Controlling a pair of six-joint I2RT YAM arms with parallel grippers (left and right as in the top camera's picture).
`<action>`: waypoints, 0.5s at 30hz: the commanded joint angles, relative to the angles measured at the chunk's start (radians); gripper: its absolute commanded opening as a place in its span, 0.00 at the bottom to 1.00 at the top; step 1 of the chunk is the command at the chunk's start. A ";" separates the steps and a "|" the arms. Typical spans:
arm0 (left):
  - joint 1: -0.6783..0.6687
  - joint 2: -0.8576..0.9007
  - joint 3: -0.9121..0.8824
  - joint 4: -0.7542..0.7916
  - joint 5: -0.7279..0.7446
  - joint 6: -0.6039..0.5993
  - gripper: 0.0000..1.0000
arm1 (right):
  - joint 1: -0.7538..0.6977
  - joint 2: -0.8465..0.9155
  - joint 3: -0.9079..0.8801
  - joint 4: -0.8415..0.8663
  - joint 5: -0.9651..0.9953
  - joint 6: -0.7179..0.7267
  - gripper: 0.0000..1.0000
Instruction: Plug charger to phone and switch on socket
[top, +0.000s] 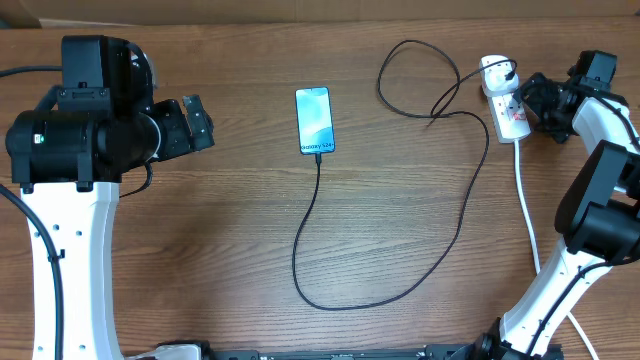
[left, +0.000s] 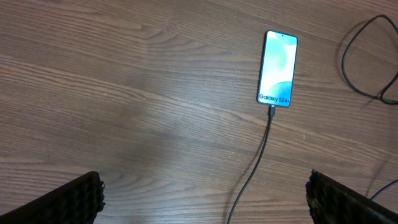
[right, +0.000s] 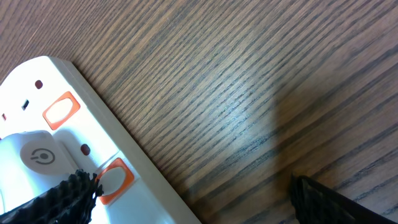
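One end of the charger (left: 260, 152) appears seated in the Galaxy S24+ phone (top: 314, 120), mid-bench towards the far edge, so the left gripper (top: 197, 124) hangs apart, idle. The right gripper (right: 199, 208), jaws spread, hovers over the socket (top: 508, 105) at the far right corner, likely for its orange switch (right: 115, 177).

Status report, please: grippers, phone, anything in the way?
Left gripper open, away from phone. Right gripper open at socket, one finger beside an orange switch. Charger looks plugged into phone. Nothing in the way.
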 joint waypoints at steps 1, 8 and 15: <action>-0.006 -0.008 0.003 0.001 -0.007 -0.009 1.00 | 0.004 -0.017 -0.018 -0.005 0.001 -0.005 1.00; -0.006 -0.008 0.003 0.001 -0.007 -0.009 1.00 | 0.004 -0.010 -0.018 -0.014 0.001 -0.005 1.00; -0.006 -0.008 0.003 0.001 -0.006 -0.009 1.00 | 0.006 0.034 -0.018 -0.023 0.000 -0.005 1.00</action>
